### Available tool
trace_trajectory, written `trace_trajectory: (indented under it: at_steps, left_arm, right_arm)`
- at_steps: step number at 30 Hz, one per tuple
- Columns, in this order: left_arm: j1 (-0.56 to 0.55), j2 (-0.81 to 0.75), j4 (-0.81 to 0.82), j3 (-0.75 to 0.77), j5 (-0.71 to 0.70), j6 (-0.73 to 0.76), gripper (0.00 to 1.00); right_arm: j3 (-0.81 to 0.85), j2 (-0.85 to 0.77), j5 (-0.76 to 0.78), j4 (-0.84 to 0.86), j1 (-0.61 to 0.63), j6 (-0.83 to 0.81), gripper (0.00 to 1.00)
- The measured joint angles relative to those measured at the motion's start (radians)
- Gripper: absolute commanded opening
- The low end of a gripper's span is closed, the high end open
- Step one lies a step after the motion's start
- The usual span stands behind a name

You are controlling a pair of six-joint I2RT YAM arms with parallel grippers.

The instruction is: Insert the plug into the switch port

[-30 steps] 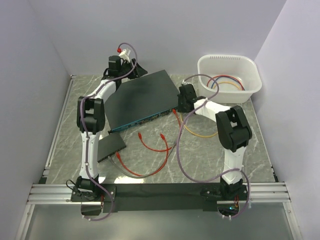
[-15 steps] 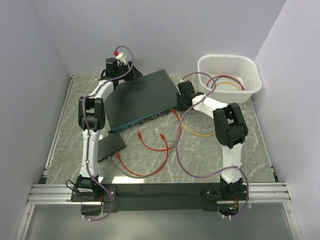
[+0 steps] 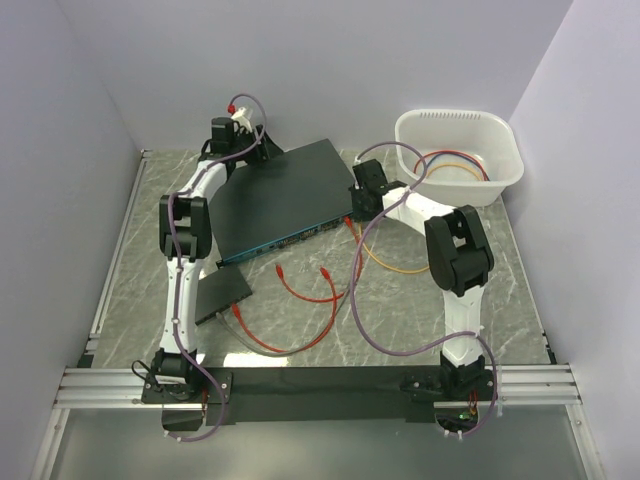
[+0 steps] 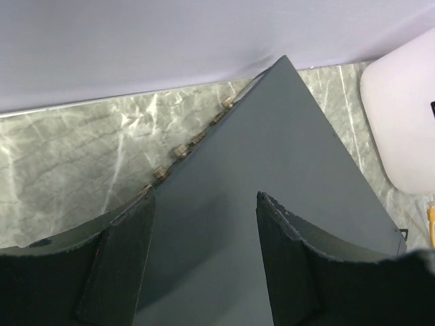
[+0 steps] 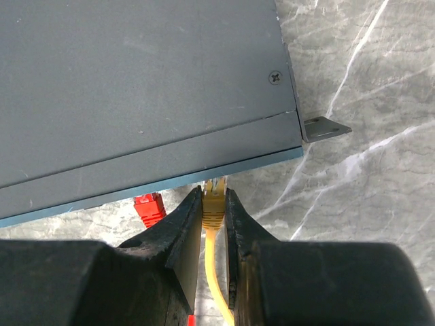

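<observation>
One yellow plug [image 5: 214, 204] faces the grey, teal-edged switch [image 5: 136, 81].

switch [image 3: 285, 200] central | basin [image 3: 475, 193] right of it | slab [image 3: 222, 293] before its left end | plug [image 5: 213, 204] at its front edge, right end

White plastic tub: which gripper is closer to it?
Right. The right gripper holds the yellow plug at the corner of the dark grey switch facing the tub; the left gripper is over the switch's opposite side.

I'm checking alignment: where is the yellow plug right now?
Right wrist view: the yellow plug is pinched in the right end effector, tip at the switch's teal front edge near its right end, beside a red plug.
</observation>
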Motion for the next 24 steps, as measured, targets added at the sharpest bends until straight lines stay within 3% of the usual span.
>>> trace_trajectory:
  at_steps: [24]
  left_arm:
    - [0.018,0.029,0.008,0.020,0.048,0.008,0.75]
  right_arm:
    - [0.065,0.034,0.077,-0.064,0.033,-0.151,0.00]
